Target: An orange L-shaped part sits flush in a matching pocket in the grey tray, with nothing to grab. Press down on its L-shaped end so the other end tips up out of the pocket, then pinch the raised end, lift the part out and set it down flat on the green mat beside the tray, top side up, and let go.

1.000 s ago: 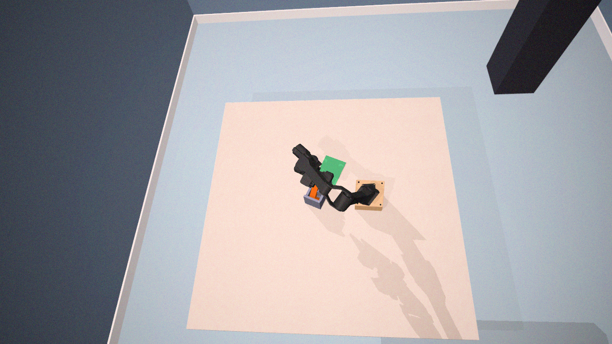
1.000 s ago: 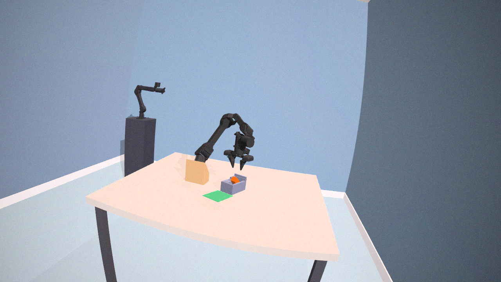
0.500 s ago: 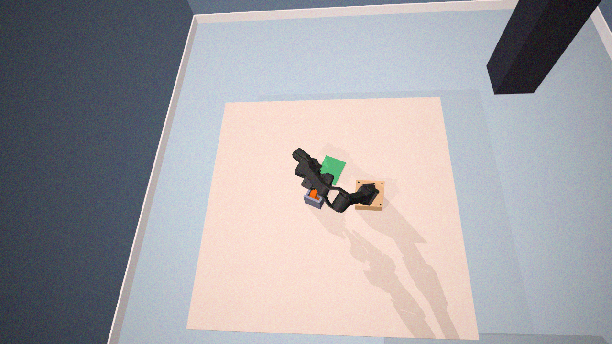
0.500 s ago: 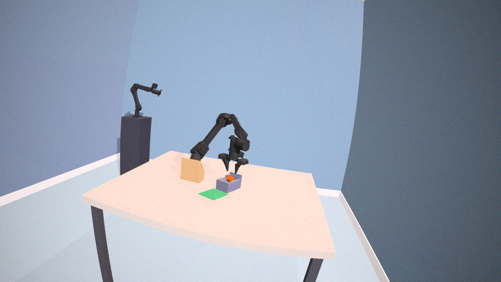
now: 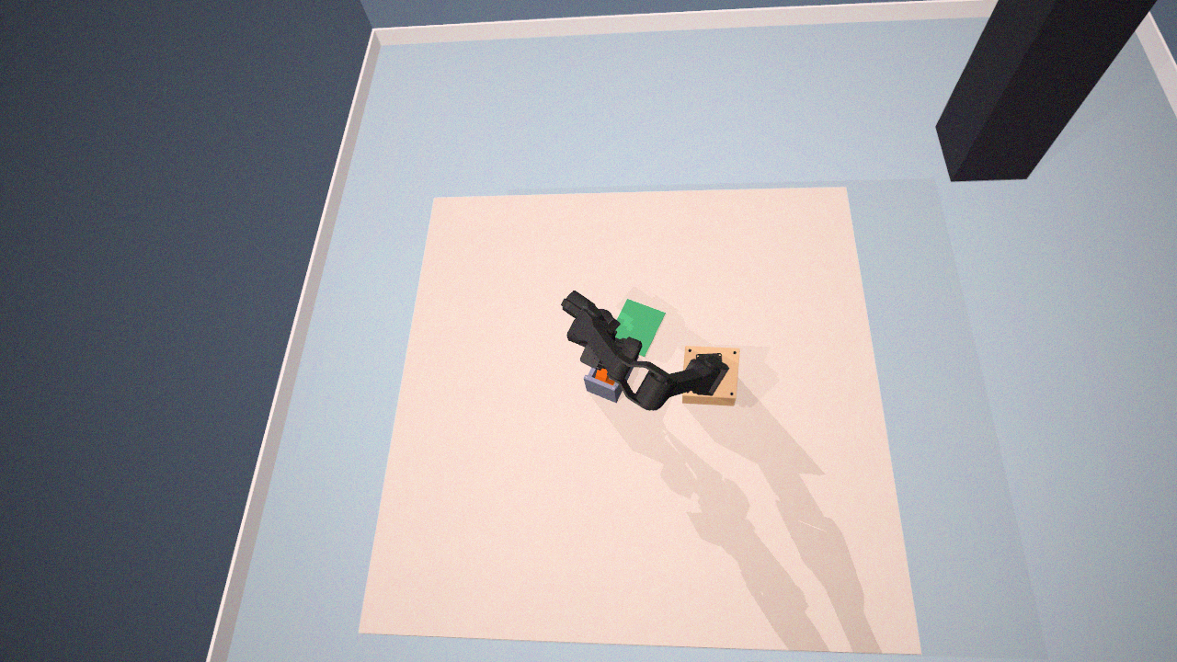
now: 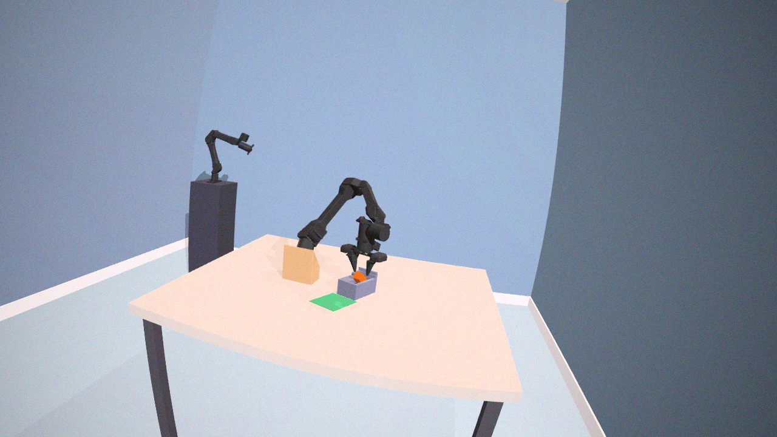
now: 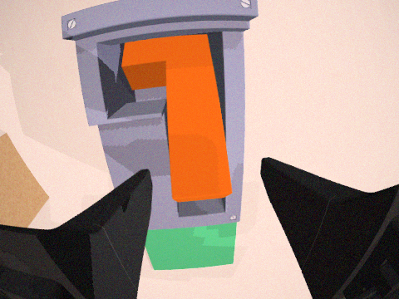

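The orange L-shaped part point(image 5: 603, 376) point(image 6: 359, 277) point(image 7: 195, 133) lies tipped in the grey tray point(image 5: 601, 391) point(image 6: 346, 287) point(image 7: 235, 124). Its L-shaped end is down in the pocket at the top of the wrist view, and its straight end is raised above the pocket floor. My gripper point(image 6: 362, 272) point(image 7: 206, 172) is open and points down over the tray, with one finger on each side of the raised straight end in the wrist view; I see no contact. In the top view the arm hides the fingertips. The green mat point(image 5: 648, 325) point(image 6: 331, 302) point(image 7: 193, 254) is empty beside the tray.
The wooden base block point(image 5: 709, 402) point(image 6: 297, 266) point(image 7: 18, 183) carries my arm and stands near the tray. The tray's raised end wall point(image 7: 158, 14) stands beyond the L-shaped end. A dark pedestal point(image 5: 1028, 98) point(image 6: 209, 223) with another arm point(image 6: 212, 152) stands away from the table.
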